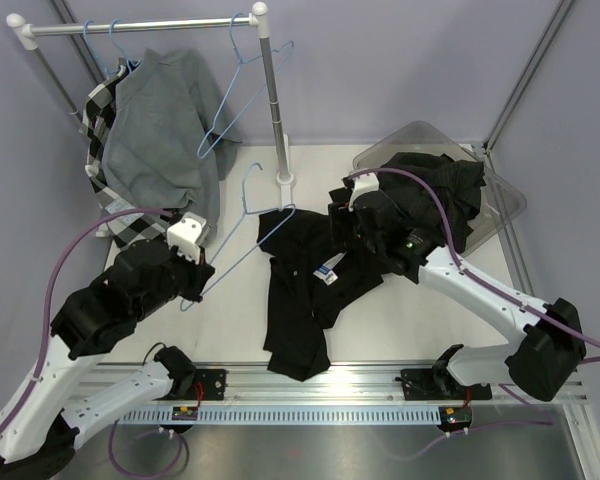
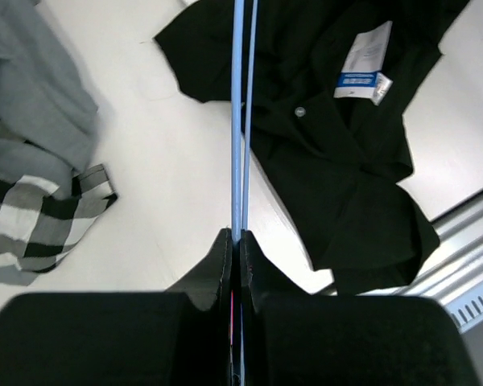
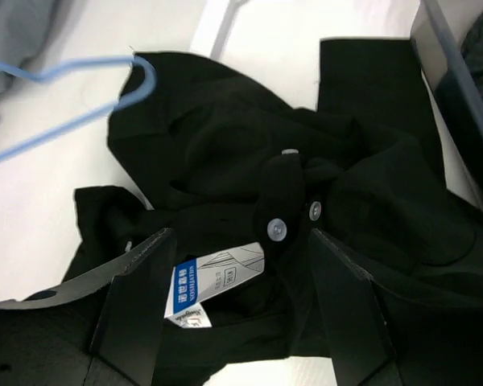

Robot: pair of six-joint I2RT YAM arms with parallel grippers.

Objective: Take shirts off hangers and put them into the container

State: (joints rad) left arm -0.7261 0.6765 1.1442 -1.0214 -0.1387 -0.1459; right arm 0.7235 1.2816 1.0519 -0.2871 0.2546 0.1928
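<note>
Black shirt (image 2: pixel 330 169), hanger (image 2: pixel 238 121) across its edge, grey shirt (image 2: pixel 32 88) nearby

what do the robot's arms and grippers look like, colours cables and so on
Both the left arm and right arm have white links with bulky black joints. A purple cable loops along each. The left gripper and right gripper have flat, tapered black fingers; a white block sits at the left wrist.
</note>
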